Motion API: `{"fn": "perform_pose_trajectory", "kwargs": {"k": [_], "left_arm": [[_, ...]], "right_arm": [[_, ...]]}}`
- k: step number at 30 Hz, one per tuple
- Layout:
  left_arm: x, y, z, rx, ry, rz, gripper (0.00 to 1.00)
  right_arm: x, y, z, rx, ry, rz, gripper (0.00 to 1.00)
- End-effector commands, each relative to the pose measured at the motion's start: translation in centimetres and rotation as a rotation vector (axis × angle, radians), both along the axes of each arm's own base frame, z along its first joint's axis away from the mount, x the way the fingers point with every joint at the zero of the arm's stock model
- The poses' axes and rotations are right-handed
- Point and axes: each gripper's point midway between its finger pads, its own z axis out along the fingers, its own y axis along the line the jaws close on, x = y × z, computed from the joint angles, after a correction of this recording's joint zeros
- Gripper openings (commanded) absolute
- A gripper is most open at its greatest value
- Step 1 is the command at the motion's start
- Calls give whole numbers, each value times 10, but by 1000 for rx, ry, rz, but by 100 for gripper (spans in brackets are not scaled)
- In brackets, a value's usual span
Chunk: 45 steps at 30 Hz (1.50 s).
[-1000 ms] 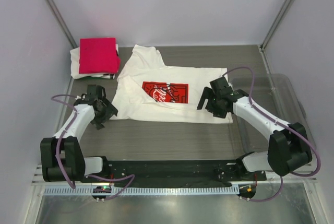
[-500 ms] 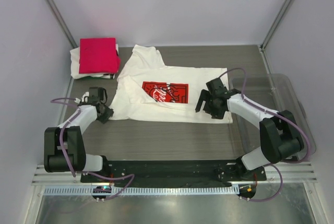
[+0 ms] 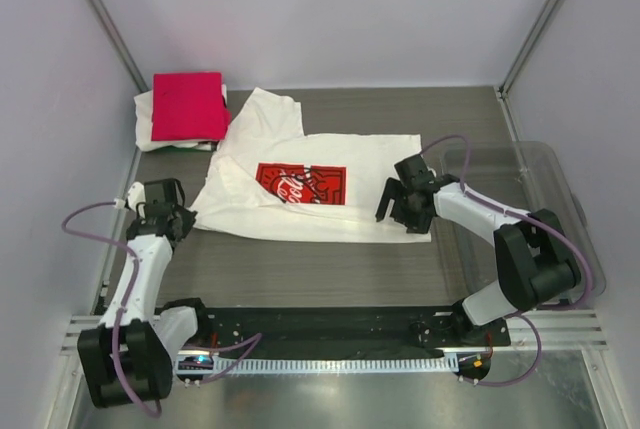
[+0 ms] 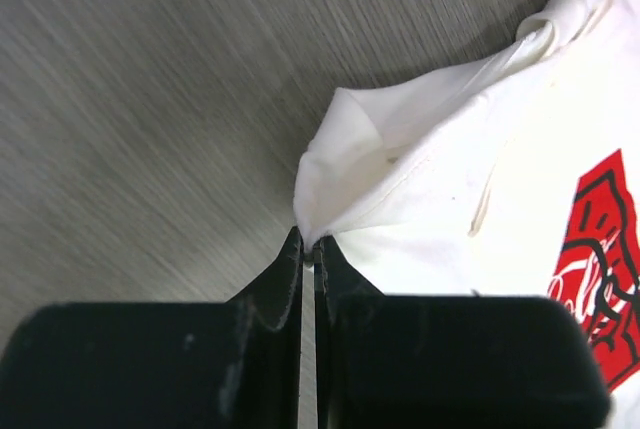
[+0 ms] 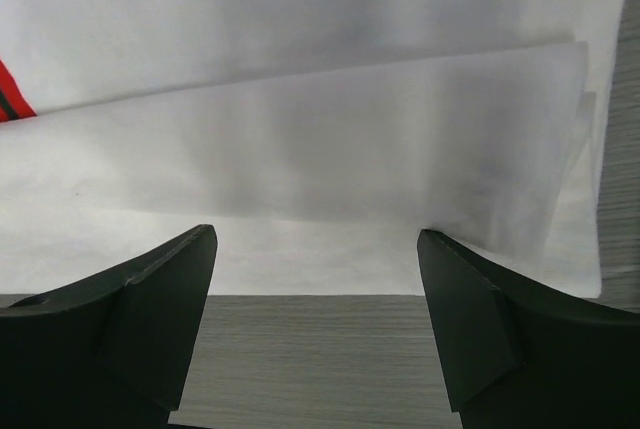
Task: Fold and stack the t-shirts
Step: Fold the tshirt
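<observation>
A white t-shirt with a red Coca-Cola print lies partly folded across the middle of the table. My left gripper is shut on its near-left corner; in the left wrist view the cloth bunches into a peak at the closed fingertips. At the shirt's right end my right gripper stands open. Its fingers straddle the near hem of the shirt with nothing held. A folded crimson-pink t-shirt rests on a folded white one at the back left.
A clear plastic tub stands at the right edge of the table, close beside the right arm. Grey walls and metal frame posts close in the left, right and back sides.
My left gripper has shut on the shirt's near-left corner and drawn back to the left, dragging the whole shirt leftward. The right gripper has stayed open and shifted slightly.
</observation>
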Motion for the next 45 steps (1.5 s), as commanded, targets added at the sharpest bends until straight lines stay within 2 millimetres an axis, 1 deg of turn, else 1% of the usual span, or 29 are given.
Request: {"fn": "perform_pose_trajectory", "kwargs": {"k": [1,2,3,4,5,7,9,10,12,13,16,17,18,21,25,28,31,34,37,45], "left_arm": [[-37,14,5,54,48,65,2],[-41,14,6,54,48,65,5],[-48,13,4,49,58,80,11],[-46,11,7,37,33,81,19],[-44,8,10,23,8,70,43],[-45,1,11,-18,13,63,64],[-44,-3,15,-29,16,47,65],[-40,-2,25,-23,-2,36,66],[-42,-1,34,-9,5,21,66],[-38,1,48,11,-21,5,66],[-38,2,65,39,-27,-24,66],[-36,3,76,60,-42,-45,67],[-38,3,79,68,-37,-62,67],[-38,2,88,95,-32,-114,67],[-41,1,92,108,-35,-146,67],[-40,0,98,113,-51,-159,67],[-42,3,102,140,-46,-167,67],[-44,5,102,154,-39,-171,67],[-42,3,101,150,-51,-178,67],[-41,3,98,147,-42,-183,67]], "right_arm": [[-4,-2,9,14,-39,-20,87],[-6,-3,9,15,-39,-21,87],[-7,-4,9,11,-42,-22,87],[-8,-6,8,6,-43,-22,87],[-10,-7,8,4,-44,-24,87],[-10,-9,9,-5,-51,-25,87],[-7,-10,12,-13,-62,-23,87],[-5,-10,16,-17,-67,-24,87],[-1,-15,17,-48,-76,-30,86],[-1,-18,19,-65,-75,-30,86],[-2,-27,18,-118,-67,-43,84],[-1,-30,19,-130,-73,-49,83],[-1,-34,20,-149,-77,-57,83],[-1,-45,29,-191,-115,-76,80],[0,-51,32,-220,-126,-77,74],[-1,-51,24,-231,-104,-74,71],[-3,-53,16,-242,-90,-77,64],[-4,-56,12,-257,-86,-79,58],[-5,-58,5,-272,-76,-82,53],[-6,-63,-5,-288,-61,-90,47]]}}
